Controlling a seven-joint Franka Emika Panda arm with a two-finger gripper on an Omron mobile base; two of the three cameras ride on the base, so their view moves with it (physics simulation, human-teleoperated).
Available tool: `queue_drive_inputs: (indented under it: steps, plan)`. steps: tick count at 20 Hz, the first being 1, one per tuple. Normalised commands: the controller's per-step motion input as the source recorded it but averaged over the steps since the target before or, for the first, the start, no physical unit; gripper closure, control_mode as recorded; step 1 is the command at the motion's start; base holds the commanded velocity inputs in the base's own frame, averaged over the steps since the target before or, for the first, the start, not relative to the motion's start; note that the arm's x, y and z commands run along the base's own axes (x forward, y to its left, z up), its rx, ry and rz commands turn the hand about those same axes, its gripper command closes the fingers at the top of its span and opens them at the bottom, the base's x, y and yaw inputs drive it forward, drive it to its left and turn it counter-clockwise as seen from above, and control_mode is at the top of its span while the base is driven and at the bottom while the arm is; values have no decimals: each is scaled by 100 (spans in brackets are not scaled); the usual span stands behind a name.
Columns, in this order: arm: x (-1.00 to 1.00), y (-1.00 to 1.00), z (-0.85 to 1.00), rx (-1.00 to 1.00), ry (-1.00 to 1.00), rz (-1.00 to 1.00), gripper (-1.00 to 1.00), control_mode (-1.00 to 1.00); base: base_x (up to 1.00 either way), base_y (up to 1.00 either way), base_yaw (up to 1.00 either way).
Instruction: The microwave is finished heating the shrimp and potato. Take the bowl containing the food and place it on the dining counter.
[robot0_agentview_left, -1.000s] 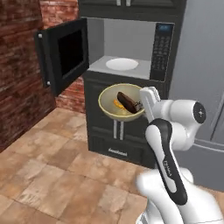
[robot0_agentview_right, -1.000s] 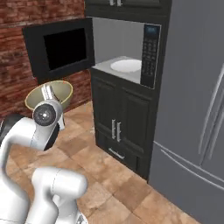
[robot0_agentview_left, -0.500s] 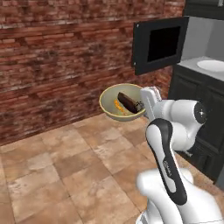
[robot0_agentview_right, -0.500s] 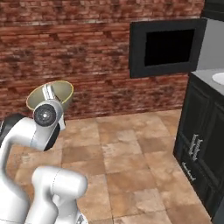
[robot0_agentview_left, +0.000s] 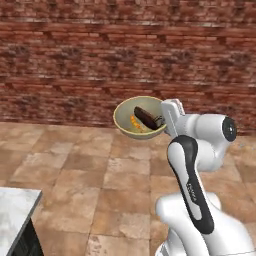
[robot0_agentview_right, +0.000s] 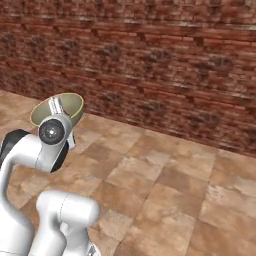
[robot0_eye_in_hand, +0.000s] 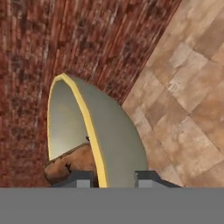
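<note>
The olive-tan bowl (robot0_agentview_left: 131, 128) hangs in the air in front of a brick wall, held by its right rim. Inside it lie the dark brown potato (robot0_agentview_left: 145, 117) and the small orange shrimp (robot0_agentview_left: 135, 123). My gripper (robot0_agentview_left: 165, 120) is shut on the bowl's rim. In the right base view the bowl (robot0_agentview_right: 60, 105) shows above the arm's wrist. In the hand view the rim of the bowl (robot0_eye_in_hand: 94, 131) runs up between my fingertips (robot0_eye_in_hand: 146, 176), with the potato (robot0_eye_in_hand: 72, 164) on its inner side. The corner of the dining counter (robot0_agentview_left: 15, 210) shows at the lower left. The microwave is out of view.
A red brick wall (robot0_agentview_left: 100, 55) spans the back of both base views. Tan stone floor tiles (robot0_agentview_left: 100, 180) stretch below it. The counter corner's black base (robot0_agentview_left: 25, 242) sits at the bottom left edge.
The base has turned left: the microwave, its open door and the black cabinets have slid out of both views, and the counter corner has come in. The bowl stays gripped at the same height.
</note>
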Motion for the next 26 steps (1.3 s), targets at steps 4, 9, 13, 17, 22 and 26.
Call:
queue_drive_inputs:
  steps: [4,9,13,17,22,26]
  plan:
    - [0,0,0,0,0,0,100,100,-19,-31,94]
    - [0,0,0,0,0,0,100,100,-1,-52,85]
    - [0,0,0,0,0,0,100,100,0,-71,75]
    - [0,0,0,0,0,0,100,100,12,-86,64]
    - [0,0,0,0,0,0,100,100,34,-96,53]
    - [0,0,0,0,0,0,100,100,58,-100,41]
